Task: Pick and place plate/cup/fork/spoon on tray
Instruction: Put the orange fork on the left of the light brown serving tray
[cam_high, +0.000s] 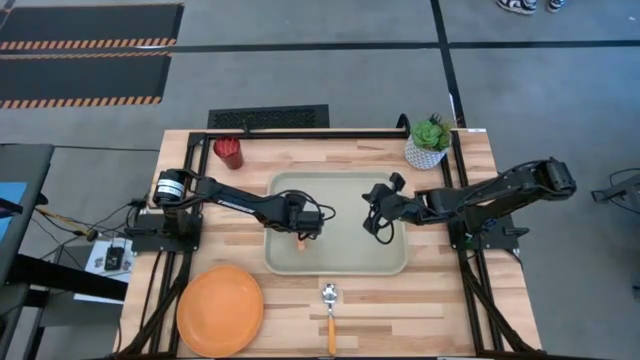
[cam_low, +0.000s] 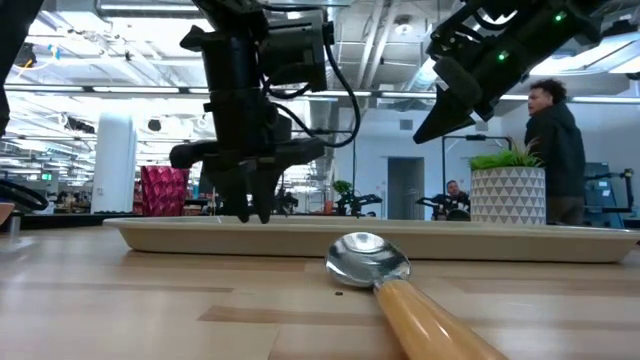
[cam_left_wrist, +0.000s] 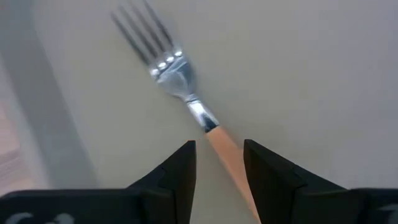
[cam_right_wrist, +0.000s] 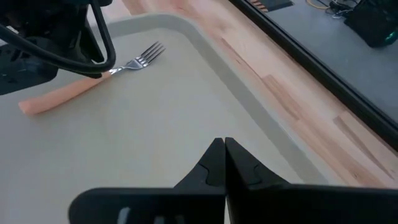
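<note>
The fork (cam_left_wrist: 180, 81) lies flat in the tray (cam_high: 385, 262), its handle between the left tool's (cam_left_wrist: 217, 163) parted fingers, which straddle it without clamping. Judged step: about to grip the fork; the tool should lower and close on its handle. The right tool (cam_right_wrist: 224, 163), fingers together, hovers over the tray's right part, near enough to crowd the left tool. Spoon (cam_high: 330, 312), plate (cam_high: 220, 310) and cup (cam_high: 229, 152) wait on the desk (cam_high: 440, 300); a plant pot (cam_high: 427, 145) stands beside the tray's far right corner.

Table layout, seen from above

The large beige plastic tray (cam_high: 385, 262) sits mid-table with the orange-handled metal fork (cam_right_wrist: 93, 78) in it; the orange-handled spoon (cam_high: 330, 312) lies just before it, the round orange plastic plate (cam_high: 220, 310) front-left, the ribbed dark red cup (cam_high: 229, 152) back-left, the white potted plant (cam_high: 428, 143) back-right.
</note>
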